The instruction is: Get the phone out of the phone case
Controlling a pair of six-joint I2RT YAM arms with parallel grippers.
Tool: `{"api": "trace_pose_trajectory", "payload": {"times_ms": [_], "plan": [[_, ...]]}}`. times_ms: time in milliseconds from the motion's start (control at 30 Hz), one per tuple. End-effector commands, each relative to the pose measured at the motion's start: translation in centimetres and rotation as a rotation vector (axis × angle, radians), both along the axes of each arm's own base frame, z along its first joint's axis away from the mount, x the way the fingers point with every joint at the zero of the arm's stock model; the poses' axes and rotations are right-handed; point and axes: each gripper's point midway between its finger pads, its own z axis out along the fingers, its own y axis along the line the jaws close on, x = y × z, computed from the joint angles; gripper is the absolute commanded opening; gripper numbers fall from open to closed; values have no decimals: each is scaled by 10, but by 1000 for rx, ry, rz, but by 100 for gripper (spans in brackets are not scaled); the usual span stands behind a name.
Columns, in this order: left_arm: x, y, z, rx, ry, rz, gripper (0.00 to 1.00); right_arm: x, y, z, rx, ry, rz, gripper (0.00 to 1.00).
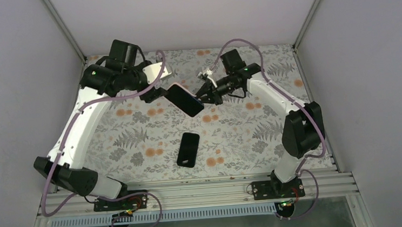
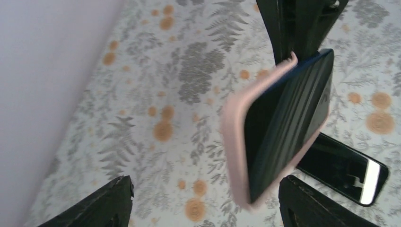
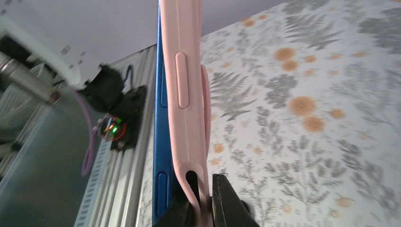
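Aluminium rail fronts a fern-print bench between grey walls.
Right hand pinches the pink case with phone mid-air at centre; left hand spreads wide; spare phone lies nearer.

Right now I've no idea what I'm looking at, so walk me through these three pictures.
Two robot arms are bolted at the table's near edge. The overhead picture shows both; the other two come from cameras on each wrist.

Raised between them is a phone, blue-edged, in a pink case. The right gripper pinches the case's end. The left gripper sits at the other end with jaws spread; whether they touch it isn't clear.

A second dark phone lies flat on the floral table.
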Motion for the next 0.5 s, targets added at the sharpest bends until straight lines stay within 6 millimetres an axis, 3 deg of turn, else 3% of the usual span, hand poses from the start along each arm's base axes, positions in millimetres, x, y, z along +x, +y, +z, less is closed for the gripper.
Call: {"api": "trace_pose_trajectory", "payload": {"times_ms": [0,200,300,467], "plan": [[0,4,34,0,-153,95,75,43,-8,36,63,-3,-203,3],[23,-9,-3,90,-278,204,77,86,-19,71,89,-61,-465,3],[29,-26,-6,52,-351,178,81,106,-22,78,86,-37,-576,3],[45,-62,6,-26,-435,162,81,132,-29,86,98,-11,-734,3]]}}
